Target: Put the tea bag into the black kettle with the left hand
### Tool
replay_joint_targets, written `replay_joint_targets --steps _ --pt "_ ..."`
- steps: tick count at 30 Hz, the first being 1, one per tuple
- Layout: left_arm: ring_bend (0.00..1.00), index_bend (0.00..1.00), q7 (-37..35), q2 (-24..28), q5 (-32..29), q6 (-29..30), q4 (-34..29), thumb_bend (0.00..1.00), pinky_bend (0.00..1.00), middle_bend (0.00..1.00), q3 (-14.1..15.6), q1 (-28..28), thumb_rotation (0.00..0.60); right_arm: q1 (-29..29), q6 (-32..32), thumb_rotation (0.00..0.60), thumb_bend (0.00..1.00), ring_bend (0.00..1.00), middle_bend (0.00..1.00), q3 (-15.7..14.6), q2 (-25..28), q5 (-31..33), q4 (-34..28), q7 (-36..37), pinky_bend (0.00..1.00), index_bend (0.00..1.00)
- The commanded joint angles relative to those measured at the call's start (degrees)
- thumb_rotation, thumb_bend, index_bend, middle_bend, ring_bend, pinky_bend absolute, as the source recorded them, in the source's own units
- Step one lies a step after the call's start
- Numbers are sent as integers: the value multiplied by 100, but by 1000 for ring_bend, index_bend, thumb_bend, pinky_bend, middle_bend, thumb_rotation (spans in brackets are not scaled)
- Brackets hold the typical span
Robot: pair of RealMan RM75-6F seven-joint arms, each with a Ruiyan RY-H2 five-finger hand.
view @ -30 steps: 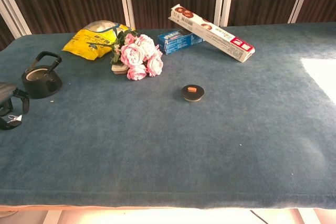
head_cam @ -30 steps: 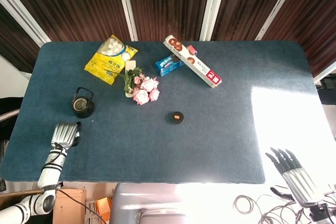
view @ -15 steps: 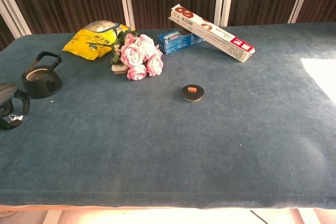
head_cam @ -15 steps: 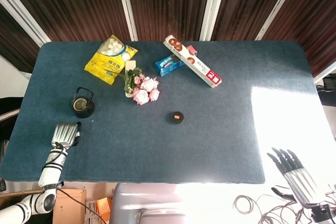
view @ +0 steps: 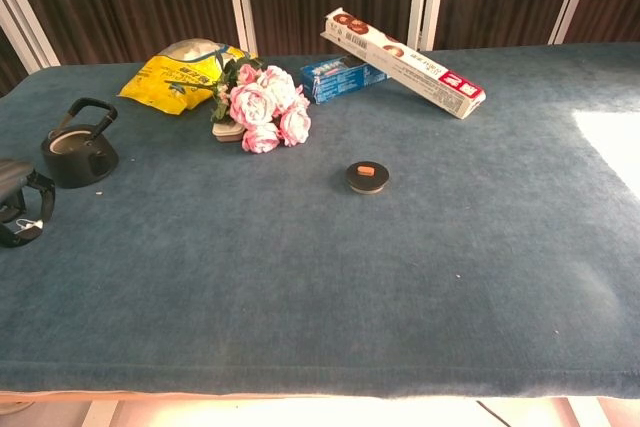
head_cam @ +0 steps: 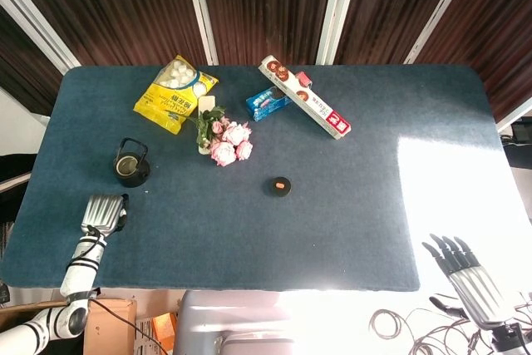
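- Dark blue felt-covered table (head_cam: 332, 205) spans both views; bright sun patch on its right side.
- Long white biscuit box with red end (head_cam: 304, 108) lies diagonally at the far edge, one end propped on a small blue packet (head_cam: 268, 103).
- Yellow plastic snack bag (head_cam: 175, 93) lies at far left, just beside a bunch of pink artificial roses (head_cam: 226, 143).
- Left hand (head_cam: 103, 213), silver-backed, rests at the near-left table edge, near the kettle but apart from it. Fingers point toward the kettle; cannot tell whether they are curled or hold anything.
- Right hand (head_cam: 465, 276) hangs off the near-right corner, above table level, fingers straight and spread, holding nothing.
- Black round kettle with arched handle (head_cam: 131, 165) stands upright at the left, lid off.
- Small black round lid (head_cam: 281, 185) lies mid-table with an orange knob (head_cam: 282, 184) on top, well apart from kettle and left hand.
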Motion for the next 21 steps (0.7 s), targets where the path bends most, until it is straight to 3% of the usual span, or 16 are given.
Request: replay_joint_targets --steps 1,13,21 --pt "1000 560 -29 -9 14 6 20 364 1000 1000 -1 -1 600 0 -3 600 112 0 0 -2 1 -1 -2 -3 0 0" --pt "1000 575 -64 -47 2 -21 151 374 1000 1000 -10 -5 600 12 -47 600 113 0 0 -8 8 1 -14 -29 0 0" --pt "1000 605 26 -167 29 54 372 439 1000 1000 -14 -22 600 9 -45 600 112 0 0 -11 16 2 -19 -24 0 0"
